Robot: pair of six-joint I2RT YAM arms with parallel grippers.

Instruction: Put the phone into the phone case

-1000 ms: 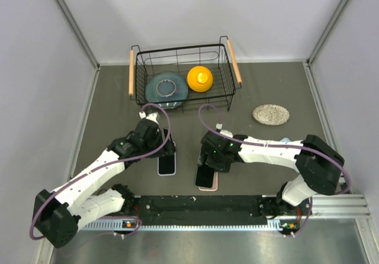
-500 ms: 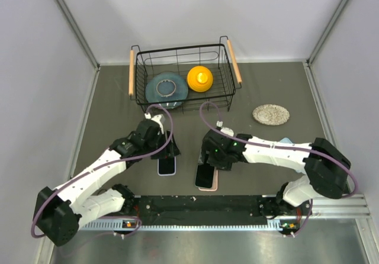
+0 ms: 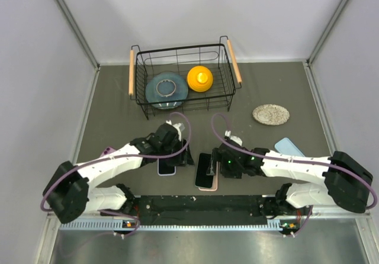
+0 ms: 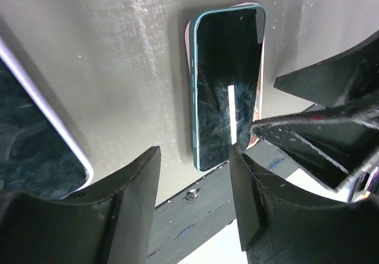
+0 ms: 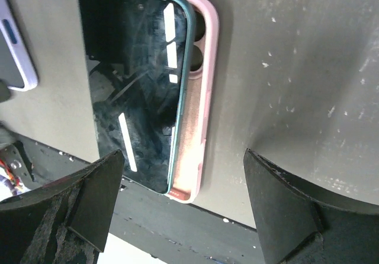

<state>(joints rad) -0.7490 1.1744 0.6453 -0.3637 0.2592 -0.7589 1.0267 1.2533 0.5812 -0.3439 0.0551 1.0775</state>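
The teal-edged phone lies screen up on the pink case, shifted off to one side so the case's right strip and camera cutouts show. In the right wrist view the phone covers the left part of the case. My right gripper is open just right of the phone, its jaws spread wide over the phone's lower end. My left gripper is open just left of the phone, and its view shows the phone ahead between its fingers.
A second phone in a lilac case lies just left of the pair, under my left arm. A light blue phone lies to the right. A wire basket with a plate and a yellow object stands at the back. A speckled coaster lies at the right.
Both grippers have come in toward the phone: the left one moved right and nearer, the right one moved off the phone to its right side. The light blue phone is now uncovered.
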